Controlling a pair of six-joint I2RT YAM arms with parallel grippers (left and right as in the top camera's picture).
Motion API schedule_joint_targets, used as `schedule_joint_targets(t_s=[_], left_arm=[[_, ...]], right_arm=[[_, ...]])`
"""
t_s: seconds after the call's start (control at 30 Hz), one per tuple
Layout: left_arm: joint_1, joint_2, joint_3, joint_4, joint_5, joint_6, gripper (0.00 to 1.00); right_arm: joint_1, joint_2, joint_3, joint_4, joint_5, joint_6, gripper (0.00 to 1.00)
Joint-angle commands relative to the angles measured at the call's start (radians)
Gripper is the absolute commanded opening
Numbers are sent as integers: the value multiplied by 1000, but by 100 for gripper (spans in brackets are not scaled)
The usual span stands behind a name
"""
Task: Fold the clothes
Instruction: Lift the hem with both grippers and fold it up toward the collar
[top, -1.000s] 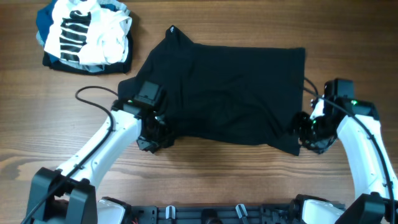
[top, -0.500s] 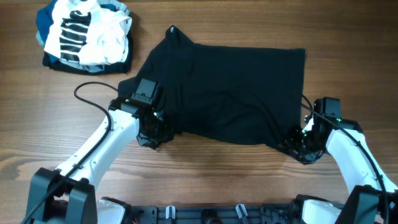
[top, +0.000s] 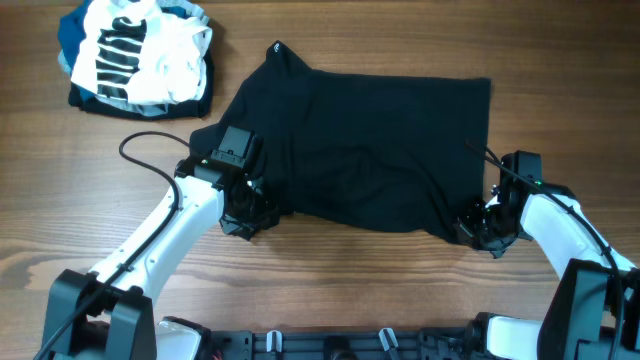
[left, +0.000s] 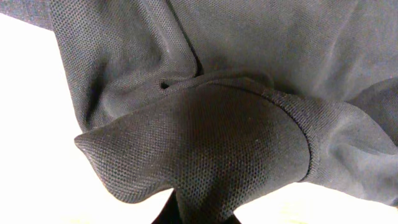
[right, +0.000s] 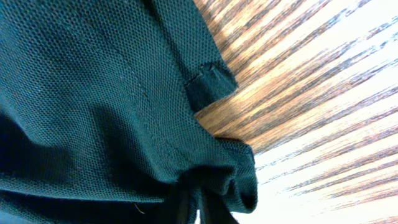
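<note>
The clothes (top: 360, 140), one large black garment, lie spread across the middle of the wooden table. My left gripper (top: 245, 215) is at the garment's near left corner and is shut on a bunched fold of the clothes (left: 205, 149). At the near right corner my right gripper (top: 478, 228) is shut on the hem, where the clothes (right: 93, 93) gather into the jaws. In both wrist views the fingertips are mostly buried in cloth.
A pile of white striped and blue clothing (top: 140, 55) sits at the far left corner. Bare wooden table (top: 340, 280) runs along the near edge between the two arms. A black cable (top: 150, 145) loops beside the left arm.
My right gripper has slid left and nearer onto the garment's near right corner and closed on the hem. The left arm has shifted only slightly, still gripping.
</note>
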Motion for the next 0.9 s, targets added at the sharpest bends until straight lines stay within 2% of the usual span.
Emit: schedule_joint_targets(t_s=[0.0,0.17,0.27,0.5,0.7,0.8,0.87], left_arm=[[10,-14,12,-6,-37,20,4],[72,-68,119,-164,-40,76,4],[83,-146,161,-190,-40,76,4],[83,-306,169,-270,10,76,4],[57,-341,230,-375,40,76,4],[5,-341,276,-402,21,75,4],[-23,-335,277,-389,-45,75,4]], right_arm=[[5,29,8,-15,27,-2,4],[-91,-104,248,-255,50,-127,4],[-133,-202,329,-339,51,-199,4],[-144,-321,341,-423,51,-217,4],[-144,-395,342,-470,51,-217,4],[-144,-430,342,-472,51,-235,4],[-144,-422,342,-444,51,-235,4]])
